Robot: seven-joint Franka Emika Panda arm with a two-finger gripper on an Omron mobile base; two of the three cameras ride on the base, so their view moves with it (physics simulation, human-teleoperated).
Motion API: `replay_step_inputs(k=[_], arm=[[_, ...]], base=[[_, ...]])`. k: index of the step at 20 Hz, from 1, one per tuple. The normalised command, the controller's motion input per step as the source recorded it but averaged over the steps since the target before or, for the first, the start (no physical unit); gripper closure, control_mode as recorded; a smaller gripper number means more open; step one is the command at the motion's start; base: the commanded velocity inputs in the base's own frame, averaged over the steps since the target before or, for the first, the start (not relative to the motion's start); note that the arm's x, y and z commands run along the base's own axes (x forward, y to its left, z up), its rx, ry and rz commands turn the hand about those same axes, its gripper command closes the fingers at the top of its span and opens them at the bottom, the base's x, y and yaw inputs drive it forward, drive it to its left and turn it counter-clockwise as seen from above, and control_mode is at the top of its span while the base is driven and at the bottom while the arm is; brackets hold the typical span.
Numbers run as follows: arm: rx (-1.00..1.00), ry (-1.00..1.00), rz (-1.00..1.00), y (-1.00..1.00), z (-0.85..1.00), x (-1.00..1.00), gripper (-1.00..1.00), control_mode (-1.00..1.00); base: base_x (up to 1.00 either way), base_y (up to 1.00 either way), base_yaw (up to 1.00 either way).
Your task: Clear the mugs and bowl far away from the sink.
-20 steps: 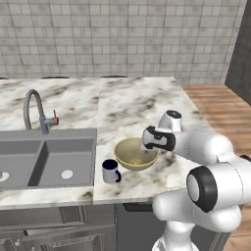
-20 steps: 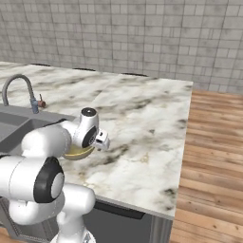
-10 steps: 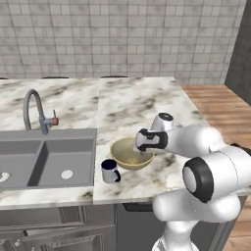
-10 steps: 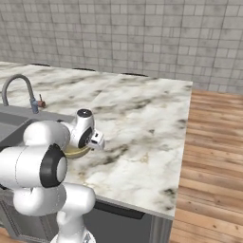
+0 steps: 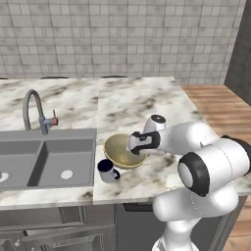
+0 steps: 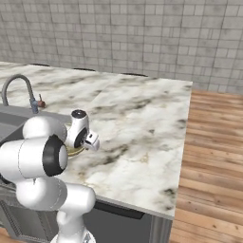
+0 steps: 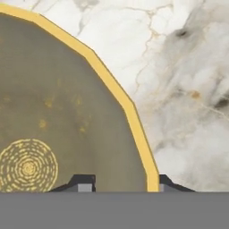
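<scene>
The robot's hand [image 7: 121,182] is straddling the right rim of the wide tan shallow bowl [image 5: 121,151], one finger inside, one outside. It is standing fairly narrow; whether it is gripping, I cannot tell. The dark mug [image 5: 107,170] is sitting near-left on the marble worktop [image 5: 142,103].

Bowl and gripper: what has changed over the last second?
The gripper has moved left with the bowl's right rim, one finger inside and one outside, jaws closing around it. The bowl has moved left towards the mug beside it; the sink has stayed put.

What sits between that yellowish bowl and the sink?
In the left base view, a dark mug stands on the marble counter between the bowl and the sink, close by the bowl's near-left edge and just beside the sink's right rim.
</scene>
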Motion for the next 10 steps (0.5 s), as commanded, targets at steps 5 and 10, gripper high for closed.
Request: replay_step_inputs(k=[5,10], arm=[[0.09,-0.03,-0.19,-0.84,0.04,-0.05,1.0,-1.0],[0.16,0.0,-0.28,-0.95,0.39,-0.15,1.0,-1.0]], base=[[0.0,0.0,0.0],[0.0,0.0,0.0]])
